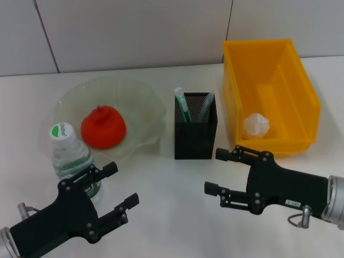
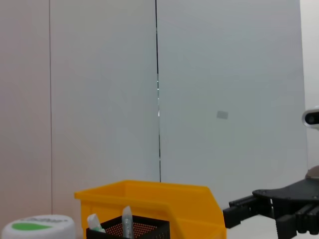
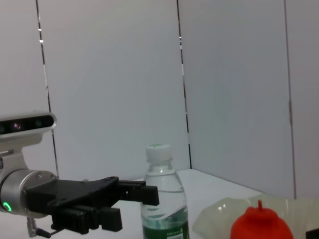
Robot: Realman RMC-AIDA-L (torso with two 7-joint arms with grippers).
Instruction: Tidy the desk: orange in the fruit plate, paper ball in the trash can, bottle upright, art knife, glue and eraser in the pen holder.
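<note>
The orange (image 1: pixel 103 127) lies in the pale-green fruit plate (image 1: pixel 141 102). The bottle (image 1: pixel 71 157) stands upright in front of the plate, white cap up. The paper ball (image 1: pixel 256 126) lies inside the yellow trash can (image 1: pixel 236 80). The black mesh pen holder (image 1: pixel 195 137) holds two long items, a green-white one (image 1: pixel 183 105) and a grey one (image 1: pixel 205 108). The eraser is out of view. My left gripper (image 1: pixel 121 186) is open and empty, just beside the bottle. My right gripper (image 1: pixel 216 171) is open and empty, in front of the trash can.
The white table (image 1: pixel 166 215) is bounded by a grey panelled wall (image 1: pixel 134 32) behind. The right wrist view shows the bottle (image 3: pixel 162 199), the orange (image 3: pixel 261 225) and my left gripper (image 3: pixel 134 206). The left wrist view shows the trash can (image 2: pixel 149 199) and my right gripper (image 2: pixel 230 211).
</note>
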